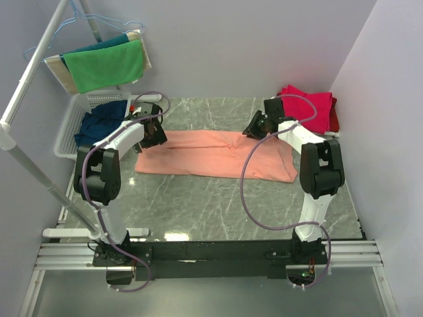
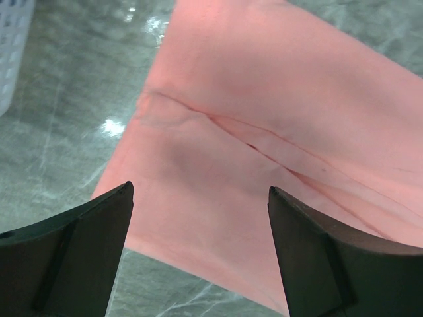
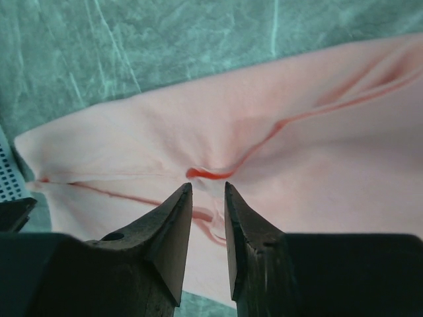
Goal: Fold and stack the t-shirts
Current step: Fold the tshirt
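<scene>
Now the salmon t-shirt (image 1: 218, 153) underlies the gaping left end effector (image 2: 199, 190) and barely-parted right end effector (image 3: 208, 185), both empty.

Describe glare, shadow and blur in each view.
Top external view: even light, one white glare patch on the grey-green marble table, low in the frame. Left wrist view: glare spots on the marble, a soft shadow on the salmon-orange cotton t-shirt, the left gripper's black fingers blurred. Right wrist view: teal colour cast, the right gripper's dark fingers soft-edged.

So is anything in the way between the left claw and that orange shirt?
Nothing visible is. The left claw hangs open right above one end of the orange shirt, with only air between them.
</scene>
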Controlling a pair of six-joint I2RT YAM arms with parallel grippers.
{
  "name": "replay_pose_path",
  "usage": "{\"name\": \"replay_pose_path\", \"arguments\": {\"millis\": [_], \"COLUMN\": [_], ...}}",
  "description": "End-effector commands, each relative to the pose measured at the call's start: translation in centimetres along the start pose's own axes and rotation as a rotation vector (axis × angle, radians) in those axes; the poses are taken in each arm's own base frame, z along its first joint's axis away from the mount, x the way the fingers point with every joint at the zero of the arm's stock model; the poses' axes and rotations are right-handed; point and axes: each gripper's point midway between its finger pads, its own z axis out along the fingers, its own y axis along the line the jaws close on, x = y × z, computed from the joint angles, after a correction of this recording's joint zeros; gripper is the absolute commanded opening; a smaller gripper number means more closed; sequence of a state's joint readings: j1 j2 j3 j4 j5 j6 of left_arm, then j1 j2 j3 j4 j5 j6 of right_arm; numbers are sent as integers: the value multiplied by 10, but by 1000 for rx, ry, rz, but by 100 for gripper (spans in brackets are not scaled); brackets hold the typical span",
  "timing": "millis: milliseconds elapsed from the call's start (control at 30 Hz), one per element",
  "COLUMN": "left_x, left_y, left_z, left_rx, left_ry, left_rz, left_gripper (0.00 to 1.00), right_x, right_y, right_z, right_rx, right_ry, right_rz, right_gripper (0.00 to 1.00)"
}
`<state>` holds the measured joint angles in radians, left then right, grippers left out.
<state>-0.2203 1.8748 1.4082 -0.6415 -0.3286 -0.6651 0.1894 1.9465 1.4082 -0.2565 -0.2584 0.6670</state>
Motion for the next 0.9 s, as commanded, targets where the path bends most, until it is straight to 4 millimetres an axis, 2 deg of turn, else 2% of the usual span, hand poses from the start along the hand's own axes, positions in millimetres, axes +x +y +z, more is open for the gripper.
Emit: {"name": "replay_pose_path", "arguments": {"millis": [0, 33, 67, 100, 133, 167, 233, 433, 533, 733, 867], "left_x": [-28, -24, -32, -27, -19, -27, -18, -2, 8, 37, 60], "left_y": [-31, -33, -38, -33, -32, -37, -35, -31, -25, 0, 16], "left_z": [-19, -10, -9, -5, 10, 10, 22, 27, 28, 50, 48], "left_rx": [145, 134, 137, 97, 64, 62, 30, 29, 27, -102, -157], "left_ry": [-69, -47, -57, -30, 3, -2, 36, 70, 75, 141, 169], "left_rz": [19, 28, 23, 19, 30, 23, 26, 5, -1, 13, 31], "left_gripper": [88, 88, 88, 88, 88, 88, 88, 89, 89, 89, 89], "right_x": [-6, -4, -2, 7, 7, 10, 16, 26, 31, 47, 53], "right_y": [3, 4, 2, -3, 0, -1, -3, -1, 3, 16, 23], "right_z": [-34, -40, -41, -42, -48, -49, -53, -59, -58, -54, -52], "right_rx": [47, 47, 51, 64, 61, 63, 70, 75, 64, 66, 60], "right_ry": [-30, -33, -28, -11, -17, -14, -6, 13, 30, 63, 73], "right_rz": [-55, -61, -63, -60, -64, -64, -67, -86, -99, -158, -179], "right_gripper": [34, 34, 34, 34, 34, 34, 34, 34, 34, 34, 34]}}
